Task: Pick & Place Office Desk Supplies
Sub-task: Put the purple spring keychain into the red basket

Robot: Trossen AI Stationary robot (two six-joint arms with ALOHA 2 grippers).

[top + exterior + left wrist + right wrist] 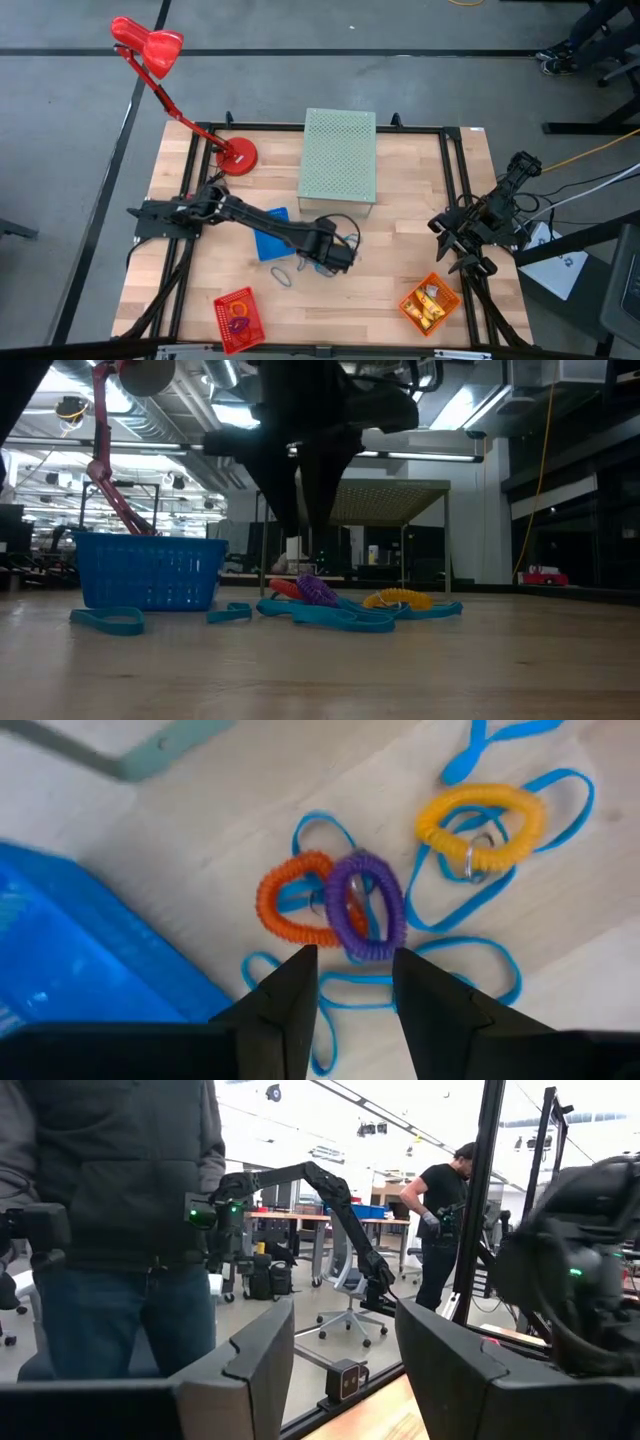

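Observation:
A pile of supplies lies on the table right of the blue mesh basket (270, 236): a purple coil loop (366, 907), an orange coil loop (293, 900), a yellow coil loop (481, 818) and thin blue bands (470, 960). More blue bands (106, 620) lie in front of the basket. My left gripper (355, 975) hangs open just above the purple and orange loops, fingers pointing down, and touches nothing; it also shows over the pile (322, 596) in the low view. My right gripper (340, 1365) is open and waits at the table's right edge (468, 240).
A large pale green perforated stand on thin legs is at the far middle. A red desk lamp's base (238, 155) sits far left. A red basket (238, 318) and an orange basket (430, 303) stand at the near edge. People stand beyond the table (110, 1230).

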